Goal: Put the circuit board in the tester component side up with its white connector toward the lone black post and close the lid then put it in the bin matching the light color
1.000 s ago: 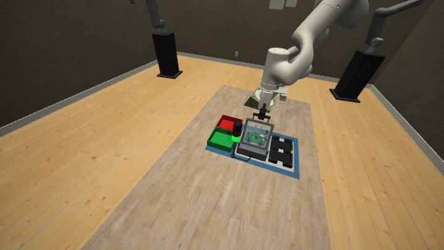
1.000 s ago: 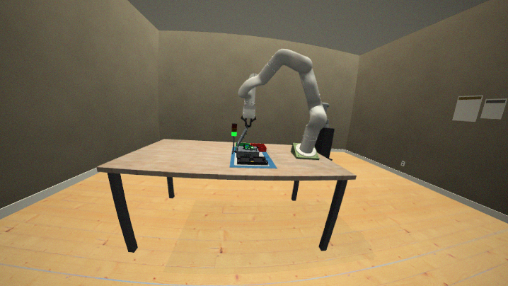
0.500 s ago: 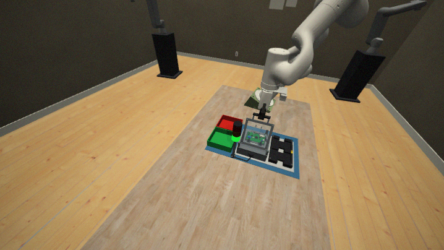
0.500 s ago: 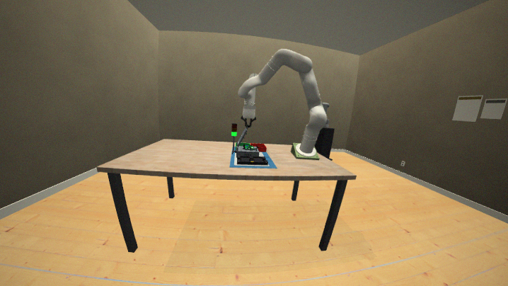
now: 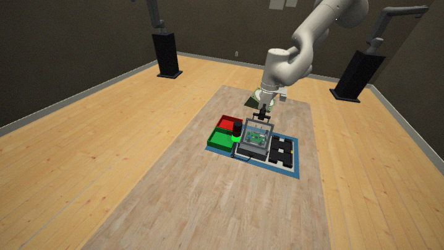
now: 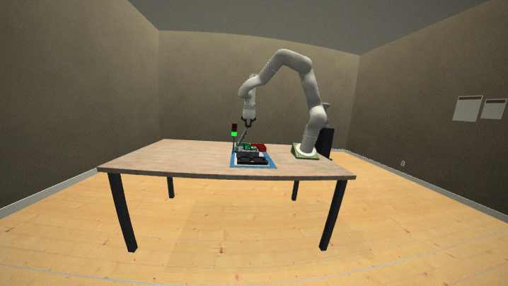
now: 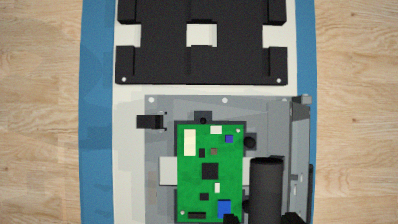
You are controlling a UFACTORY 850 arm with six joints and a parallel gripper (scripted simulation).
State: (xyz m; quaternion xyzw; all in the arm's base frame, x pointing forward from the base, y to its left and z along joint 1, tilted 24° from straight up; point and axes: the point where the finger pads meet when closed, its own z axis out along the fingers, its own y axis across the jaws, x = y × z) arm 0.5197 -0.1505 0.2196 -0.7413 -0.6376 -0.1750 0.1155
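The signal light [image 5: 236, 138] [image 6: 233, 133] shows green. The green board [image 5: 256, 137] [image 7: 210, 159] lies component side up in the grey tester [image 5: 253, 150] [image 7: 161, 145]. A large white connector [image 7: 190, 142] is near its upper left corner in the wrist view; a black post [image 7: 202, 117] stands just beyond its upper edge. The clear lid [image 6: 242, 135] [image 7: 301, 135] stands raised and leaning. My gripper [image 5: 261, 117] [image 6: 247, 125] [image 7: 262, 219] is slightly open around the lid's black handle bar [image 7: 266, 187], with a small gap on its left side. The lower board edge is partly hidden by a finger.
The green bin [image 5: 221, 140] and red bin [image 5: 229, 124] stand beyond the signal light from the tester. The black tray [image 5: 281, 152] [image 7: 160, 62] is empty, on the tester's other side. The light's thin pole rises close beside the lid. A black tab [image 7: 149, 121] is at the tester's front edge.
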